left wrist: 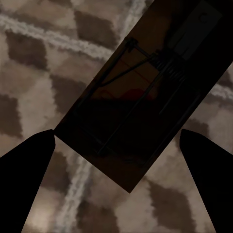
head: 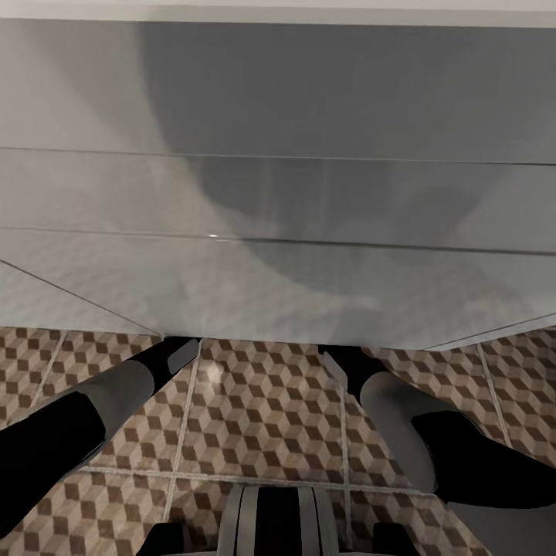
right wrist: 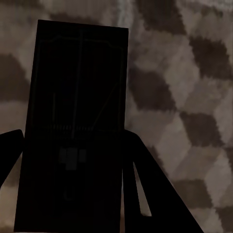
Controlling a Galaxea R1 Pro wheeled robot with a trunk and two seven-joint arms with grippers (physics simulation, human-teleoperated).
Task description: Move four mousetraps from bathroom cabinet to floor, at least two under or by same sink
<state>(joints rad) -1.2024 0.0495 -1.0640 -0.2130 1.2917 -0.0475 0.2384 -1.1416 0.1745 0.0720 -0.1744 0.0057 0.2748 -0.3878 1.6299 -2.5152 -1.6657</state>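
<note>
The left claw stands spread in the left wrist view, its dark fingertips touching both sides of a mousetrap held above the bathroom floor between them. The right claw holds a second mousetrap above the tiles — the right wrist view shows the board dark and in shadow. The head view shows both arms reaching under a wide white sink, its front gray with shadow, cube-patterned tiles with pale grout below.
</note>
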